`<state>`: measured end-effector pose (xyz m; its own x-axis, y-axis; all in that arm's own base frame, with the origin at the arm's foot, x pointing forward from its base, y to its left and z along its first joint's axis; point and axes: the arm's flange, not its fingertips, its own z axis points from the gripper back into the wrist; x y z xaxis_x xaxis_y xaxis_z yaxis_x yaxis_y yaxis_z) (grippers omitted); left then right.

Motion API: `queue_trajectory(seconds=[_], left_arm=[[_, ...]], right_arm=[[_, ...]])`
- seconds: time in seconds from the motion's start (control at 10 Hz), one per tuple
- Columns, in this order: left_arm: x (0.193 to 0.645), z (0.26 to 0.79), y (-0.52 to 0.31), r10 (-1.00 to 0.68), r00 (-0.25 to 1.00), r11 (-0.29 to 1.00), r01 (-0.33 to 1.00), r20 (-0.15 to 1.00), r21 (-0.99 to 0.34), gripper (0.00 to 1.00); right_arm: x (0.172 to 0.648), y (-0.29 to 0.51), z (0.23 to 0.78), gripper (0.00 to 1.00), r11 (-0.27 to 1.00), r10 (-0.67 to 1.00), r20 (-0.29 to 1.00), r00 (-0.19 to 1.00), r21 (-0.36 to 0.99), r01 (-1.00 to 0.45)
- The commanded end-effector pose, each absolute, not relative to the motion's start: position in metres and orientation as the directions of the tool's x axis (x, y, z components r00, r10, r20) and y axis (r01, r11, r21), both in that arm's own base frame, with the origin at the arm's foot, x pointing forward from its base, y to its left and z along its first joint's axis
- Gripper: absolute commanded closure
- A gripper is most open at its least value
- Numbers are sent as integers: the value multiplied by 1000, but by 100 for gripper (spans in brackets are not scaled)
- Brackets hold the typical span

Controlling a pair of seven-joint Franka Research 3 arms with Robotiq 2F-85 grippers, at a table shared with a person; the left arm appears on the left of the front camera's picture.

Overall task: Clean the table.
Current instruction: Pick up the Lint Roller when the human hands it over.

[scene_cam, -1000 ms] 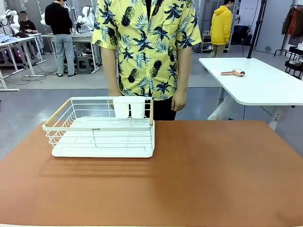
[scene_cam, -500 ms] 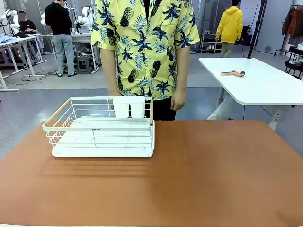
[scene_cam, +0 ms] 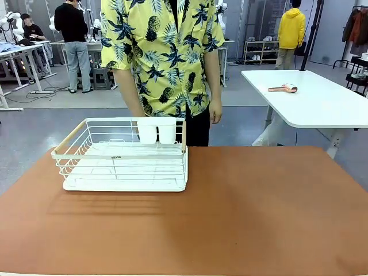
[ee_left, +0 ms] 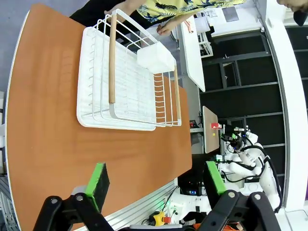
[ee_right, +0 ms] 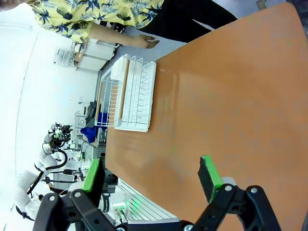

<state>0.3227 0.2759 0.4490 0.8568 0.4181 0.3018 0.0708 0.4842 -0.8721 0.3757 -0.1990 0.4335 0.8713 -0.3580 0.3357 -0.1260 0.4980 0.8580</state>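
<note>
The reddish-brown table (scene_cam: 241,207) spreads across the front view, and its bare top also appears in the left wrist view (ee_left: 43,106) and the right wrist view (ee_right: 226,106). My left gripper (ee_left: 155,180) hangs open above the table's near edge, nothing between its green pads. My right gripper (ee_right: 150,180) is open too, high over the table, holding nothing. A person in a yellow patterned shirt (scene_cam: 167,52) stands at the far side, one hand (scene_cam: 215,112) hanging down.
A white wire dish rack (scene_cam: 123,154) with wooden handles and a white cup holder (scene_cam: 157,130) stands at the table's back left; the rack (ee_left: 130,82) shows sideways from the left wrist. A white-topped table (scene_cam: 310,98) stands behind on the right.
The person has shifted a little to the left behind the rack. A figure in yellow far behind has walked right. The rack has not moved.
</note>
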Motion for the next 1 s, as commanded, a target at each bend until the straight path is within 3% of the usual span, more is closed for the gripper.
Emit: queue_trajectory(seconds=[0.0, 0.9], left_arm=[[320, 450, 277, 414, 853, 475, 97, 319, -875, 0], [320, 450, 277, 414, 853, 475, 97, 319, -875, 0]], right_arm=[[377, -199, 435, 0, 488, -362, 344, 866, 862, -138], [377, -199, 435, 0, 488, -362, 344, 866, 862, -138]])
